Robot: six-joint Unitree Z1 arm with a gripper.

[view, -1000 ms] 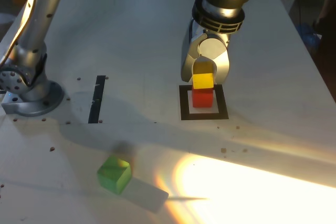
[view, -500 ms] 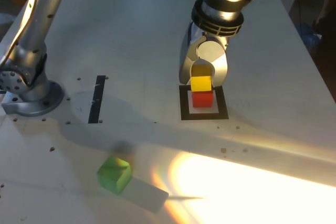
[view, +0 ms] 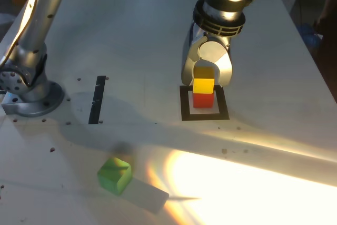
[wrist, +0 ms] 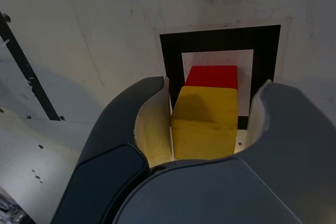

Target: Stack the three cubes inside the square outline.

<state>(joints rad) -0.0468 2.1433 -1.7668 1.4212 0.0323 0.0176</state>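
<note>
Has the pincer [view: 205, 84] apart around the yellow cube [view: 203, 86], atop the red cube [view: 202, 101] within the square outline [view: 185, 110]. In the exterior view, at 7 to 8 o'clock from there: green cube [view: 114, 176].

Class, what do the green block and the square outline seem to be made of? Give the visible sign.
Green cube: probably painted wood or plastic, matt; its faces look plain and evenly coloured, without glare.
Square outline: likely black adhesive tape, dull; it lies flat in straight, even-width strips.
</note>
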